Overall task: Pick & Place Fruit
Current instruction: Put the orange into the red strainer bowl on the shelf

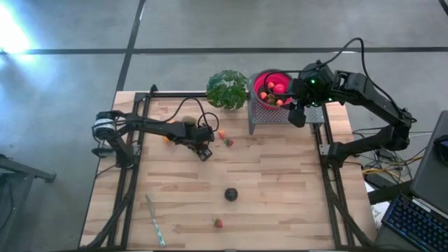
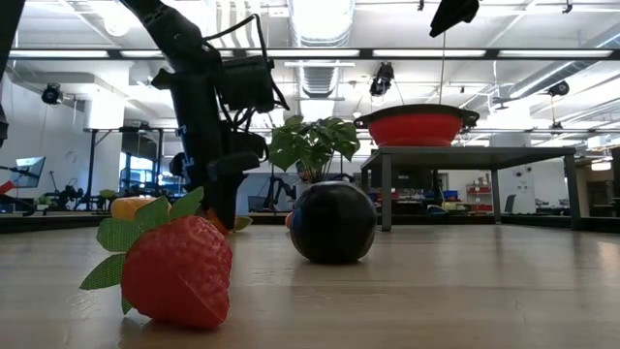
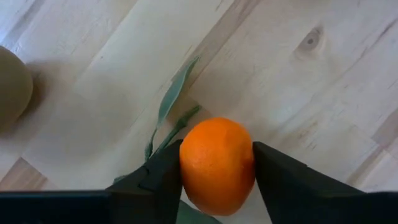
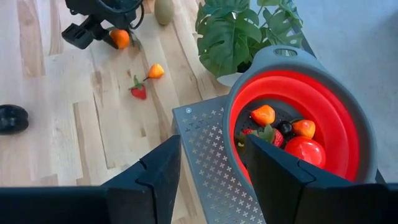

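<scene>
A small orange ball (image 3: 217, 165) with a green leaf (image 3: 173, 99) lies on the wooden table, and my left gripper (image 3: 217, 163) is closing on it, left of centre (image 1: 201, 143). My right gripper (image 4: 211, 155) hangs open and empty above the red bowl (image 4: 323, 106), which holds several fruits and rests on a grey perforated stand (image 4: 202, 155). On the table lie a small orange fruit (image 1: 221, 134), a strawberry (image 1: 228, 142), a dark round fruit (image 1: 231, 194), another strawberry (image 1: 218, 223) and an olive kiwi (image 3: 11, 81). My left gripper is about to pinch the orange ball by its two opposite sides (image 3: 185, 163) between its two fingers (image 3: 163, 171). The fingers come steeply from above. The ball appears to sit on the table with its leaf flat on the wood beside it.
A leafy green plant (image 1: 227, 89) stands at the far edge beside the bowl's stand. A thin pale stick (image 1: 155, 220) lies near the front left. A yellow-orange piece (image 1: 168, 138) lies under the left arm. Black rails (image 1: 133, 175) run along both table sides.
</scene>
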Tool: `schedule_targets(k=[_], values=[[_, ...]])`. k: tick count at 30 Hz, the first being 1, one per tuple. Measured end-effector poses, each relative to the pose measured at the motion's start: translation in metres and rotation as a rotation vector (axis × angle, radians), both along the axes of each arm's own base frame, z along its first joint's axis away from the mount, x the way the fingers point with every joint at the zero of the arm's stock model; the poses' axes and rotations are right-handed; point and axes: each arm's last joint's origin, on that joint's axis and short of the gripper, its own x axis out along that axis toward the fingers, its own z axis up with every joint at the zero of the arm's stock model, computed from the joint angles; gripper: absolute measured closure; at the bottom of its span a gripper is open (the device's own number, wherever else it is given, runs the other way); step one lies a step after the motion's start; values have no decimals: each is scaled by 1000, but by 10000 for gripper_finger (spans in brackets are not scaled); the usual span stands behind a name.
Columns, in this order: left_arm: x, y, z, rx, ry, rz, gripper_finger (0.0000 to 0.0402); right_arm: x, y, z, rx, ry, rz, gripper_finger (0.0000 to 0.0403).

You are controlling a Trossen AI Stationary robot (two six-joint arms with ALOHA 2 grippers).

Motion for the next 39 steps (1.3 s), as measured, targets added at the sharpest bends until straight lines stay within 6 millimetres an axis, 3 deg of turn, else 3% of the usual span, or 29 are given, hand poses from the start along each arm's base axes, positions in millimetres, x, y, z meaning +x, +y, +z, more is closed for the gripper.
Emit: schedule_targets(k=[10,18,30,39], values=[[3,0,3,12,-38,-20,245,0,0,0,0,1,1,215],[17,-6,18,39,-225,-89,246,1,2,-6,15,16,15,207],[40,-30,51,-2,-951,-342,246,10,40,-52,40,25,188,232],[26,-37,71,27,-1409,-417,246,26,69,-90,26,-103,320,216]])
